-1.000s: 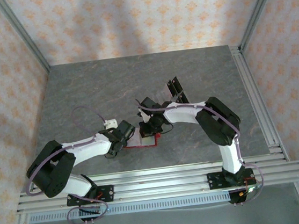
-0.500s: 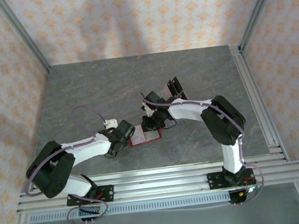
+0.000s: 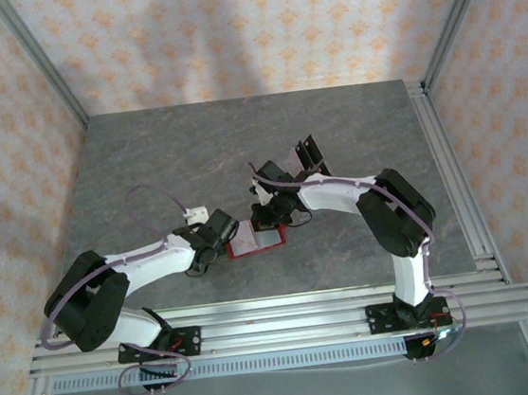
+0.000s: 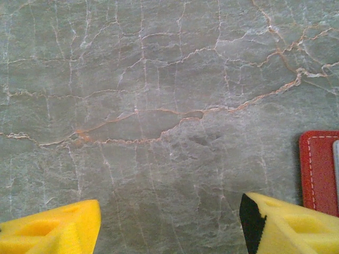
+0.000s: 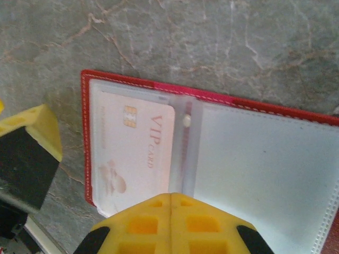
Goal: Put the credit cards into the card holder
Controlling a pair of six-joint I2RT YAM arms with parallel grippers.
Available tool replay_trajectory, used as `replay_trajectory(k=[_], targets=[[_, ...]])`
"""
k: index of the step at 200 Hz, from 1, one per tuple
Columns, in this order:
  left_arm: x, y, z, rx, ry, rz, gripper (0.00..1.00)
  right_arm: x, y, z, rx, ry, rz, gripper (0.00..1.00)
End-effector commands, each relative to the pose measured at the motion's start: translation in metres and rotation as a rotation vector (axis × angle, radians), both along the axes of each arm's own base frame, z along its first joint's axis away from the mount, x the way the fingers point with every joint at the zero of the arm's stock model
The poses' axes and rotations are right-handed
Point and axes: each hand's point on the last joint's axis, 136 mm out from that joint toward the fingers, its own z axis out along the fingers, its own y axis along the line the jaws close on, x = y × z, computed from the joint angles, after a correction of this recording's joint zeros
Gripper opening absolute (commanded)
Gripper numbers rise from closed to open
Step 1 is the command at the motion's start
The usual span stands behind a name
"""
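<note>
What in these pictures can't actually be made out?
Top view: the two arms cover part of the card holder; the dark cards behind are too small to count.
Right wrist view: the shut right pincer hides part of the VIP card; the frame edge cuts off the holder's right end.
Left wrist view: beside the open left pincer, the frame edge leaves just a corner of the holder.
</note>
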Motion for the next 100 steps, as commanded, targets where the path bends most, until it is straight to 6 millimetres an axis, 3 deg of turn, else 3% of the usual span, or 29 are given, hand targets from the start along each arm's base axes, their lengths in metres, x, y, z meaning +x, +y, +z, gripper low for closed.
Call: replay_trajectory(k=[1,40,100], targets=[[0.003,-0.001,0.002,0.028,-0.002,-0.012,0.71,0.001,-0.013,-0.013,-0.042,-0.007,-0.008,0.0],[0.002,-0.001,0.0,0.032,0.002,-0.012,0.71,0.002,-0.021,-0.019,-0.058,0.015,-0.031,0.0],[0.0,0.0,-0.004,0.034,0.009,-0.011,0.71,0.002,-0.003,0.01,0.011,-0.011,0.007,0.0]])
